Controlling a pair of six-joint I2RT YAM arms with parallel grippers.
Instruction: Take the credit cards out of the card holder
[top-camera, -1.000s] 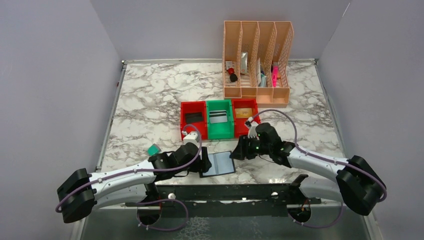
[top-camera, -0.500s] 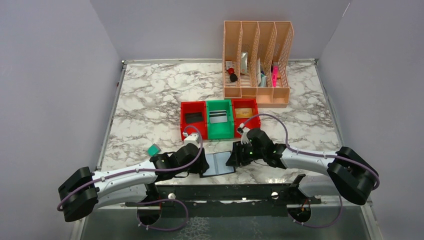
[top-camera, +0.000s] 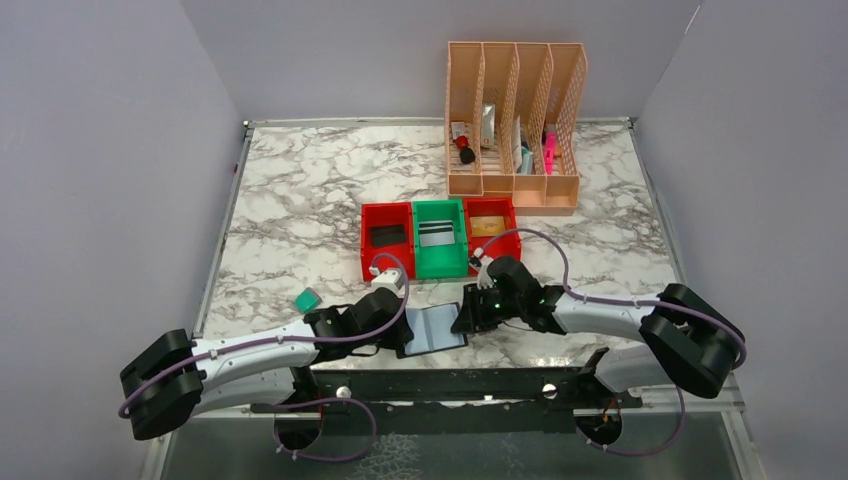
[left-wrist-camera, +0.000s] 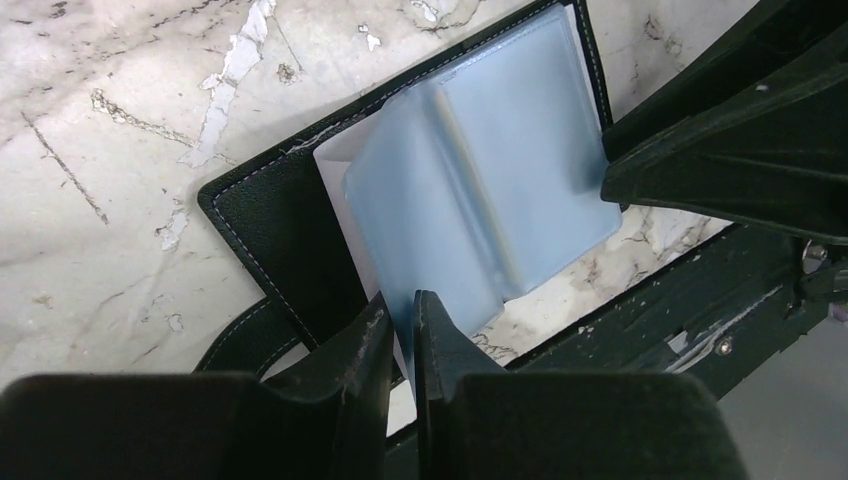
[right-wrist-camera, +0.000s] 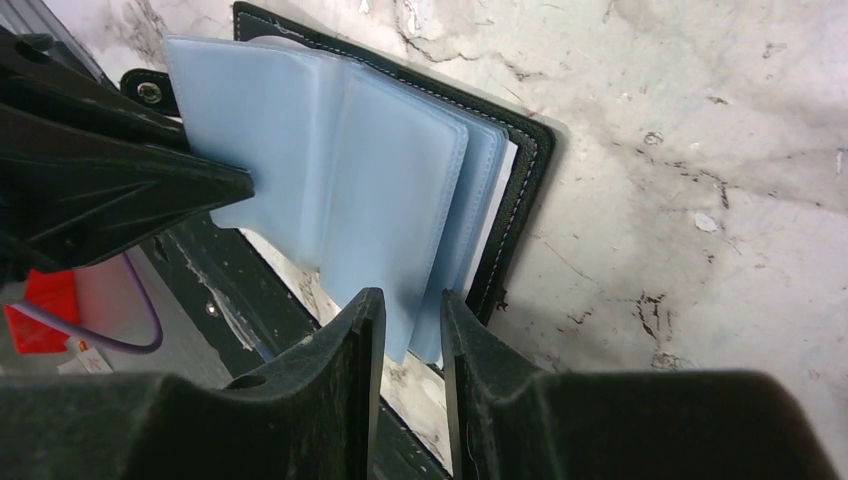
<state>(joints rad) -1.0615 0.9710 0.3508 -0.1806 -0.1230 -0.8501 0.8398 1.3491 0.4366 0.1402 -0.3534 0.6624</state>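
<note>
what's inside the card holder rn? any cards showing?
The open card holder shows a fan of blue-grey plastic sleeves with a white sheet edge behind them. No card face can be made out; the frosted sleeves cover whatever they hold.

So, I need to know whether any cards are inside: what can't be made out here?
Cards in the sleeves of the card holder: both wrist views show only cloudy blue plastic.
Sleeves' near edges: hidden behind the left gripper and right gripper.
Contents of the bins: too small in the top view.
</note>
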